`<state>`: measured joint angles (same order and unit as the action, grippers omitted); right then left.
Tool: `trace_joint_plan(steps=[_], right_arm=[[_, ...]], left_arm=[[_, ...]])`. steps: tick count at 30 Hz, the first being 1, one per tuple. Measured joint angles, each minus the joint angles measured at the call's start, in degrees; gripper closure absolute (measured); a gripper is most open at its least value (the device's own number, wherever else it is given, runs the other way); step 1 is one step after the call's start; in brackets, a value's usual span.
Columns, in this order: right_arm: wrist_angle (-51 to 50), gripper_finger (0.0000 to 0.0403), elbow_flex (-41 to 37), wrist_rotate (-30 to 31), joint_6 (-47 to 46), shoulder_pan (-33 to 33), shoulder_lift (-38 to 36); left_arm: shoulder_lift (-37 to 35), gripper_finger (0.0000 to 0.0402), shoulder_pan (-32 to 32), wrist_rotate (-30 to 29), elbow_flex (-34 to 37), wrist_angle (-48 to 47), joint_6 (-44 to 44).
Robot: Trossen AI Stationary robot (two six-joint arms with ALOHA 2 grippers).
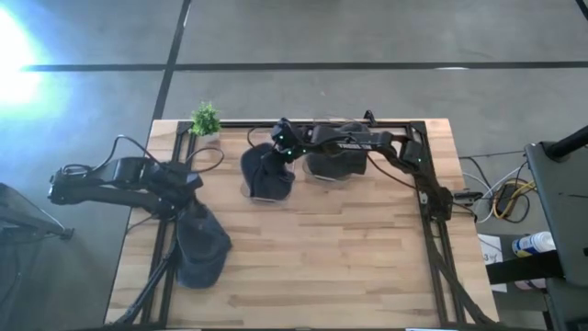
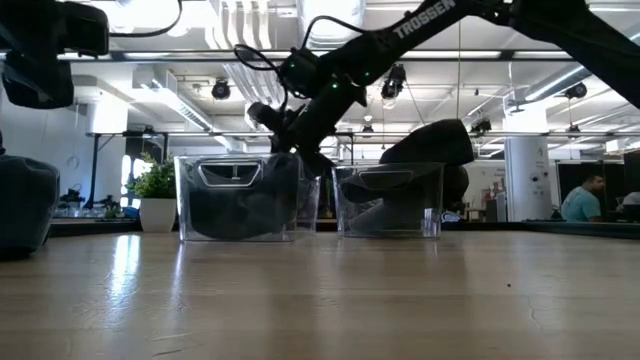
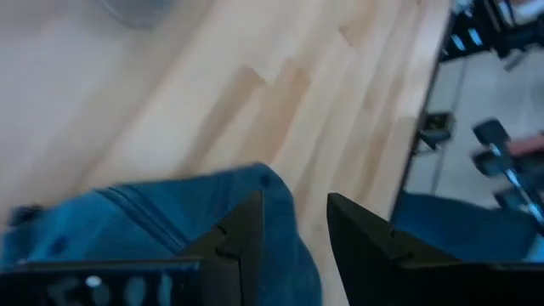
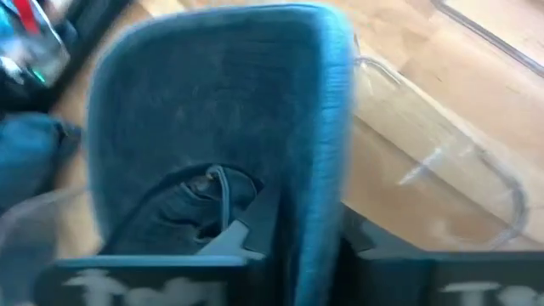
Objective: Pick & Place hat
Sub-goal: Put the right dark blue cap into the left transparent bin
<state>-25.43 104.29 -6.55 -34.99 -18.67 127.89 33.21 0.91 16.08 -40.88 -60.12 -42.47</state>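
Three dark blue hats show. One hat (image 1: 203,245) lies flat on the table's left part (image 3: 161,223). My left gripper (image 1: 190,180) (image 3: 296,204) hovers open over its far edge. A second hat (image 1: 267,172) (image 4: 212,127) hangs at my right gripper (image 1: 286,144) (image 2: 300,135), which is shut on it over the left clear container (image 2: 237,196). The third hat (image 1: 334,162) sits in the right clear container (image 2: 390,200), with its brim above the rim. My left gripper has its open fingers (image 3: 245,231) over the edge of the lying hat; I cannot tell whether they touch it. My right gripper pinches the second hat's stiff brim edge (image 4: 327,183) between its two fingers, from above and slanting down. The hat hangs below them, with its lower part in the left container.
A small potted plant (image 1: 206,119) stands at the table's far left corner. A dark frame rail (image 1: 430,211) runs along the table's far and side edges. Bare wood (image 1: 331,257) spreads over the near half. A person (image 2: 582,200) sits in the room beyond.
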Motion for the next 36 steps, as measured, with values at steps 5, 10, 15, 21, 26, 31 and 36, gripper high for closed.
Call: trace_joint_plan(steps=[5, 10, 15, 21, 26, 31, 36], right_arm=[[-6.34, 0.0267, 5.85, 0.53, 8.16, 0.18, 0.78], [-10.77, 0.0197, 12.12, 0.72, 22.16, 1.55, 0.01], [-18.21, 0.0159, 17.9, 0.54, 32.16, 3.59, -0.02], [-20.54, 0.0145, 19.43, 2.98, 34.68, 4.62, -0.03], [-19.76, 0.0147, 15.59, 4.18, 31.2, 3.82, 2.17], [-19.09, 0.0148, 13.84, 7.97, 32.8, 4.48, 1.99], [-19.41, 0.0147, 14.52, 7.33, 33.52, 4.95, 0.97]], left_arm=[[0.74, 0.0278, -0.24, 3.54, 0.0, -2.64, 5.07], [3.91, 0.0278, -0.66, 1.81, 0.03, -6.85, 22.45], [10.06, 0.0278, -0.66, 0.15, 0.04, -2.73, 34.88], [18.82, 0.0278, -0.68, 3.89, -0.03, -0.94, 37.97], [23.05, 0.0278, -0.92, 4.11, -1.6, -0.86, 41.31], [24.89, 0.0278, -2.05, -0.11, -4.42, -1.4, 46.57], [27.81, 0.0276, -2.51, -3.8, -4.83, -1.4, 52.36]])
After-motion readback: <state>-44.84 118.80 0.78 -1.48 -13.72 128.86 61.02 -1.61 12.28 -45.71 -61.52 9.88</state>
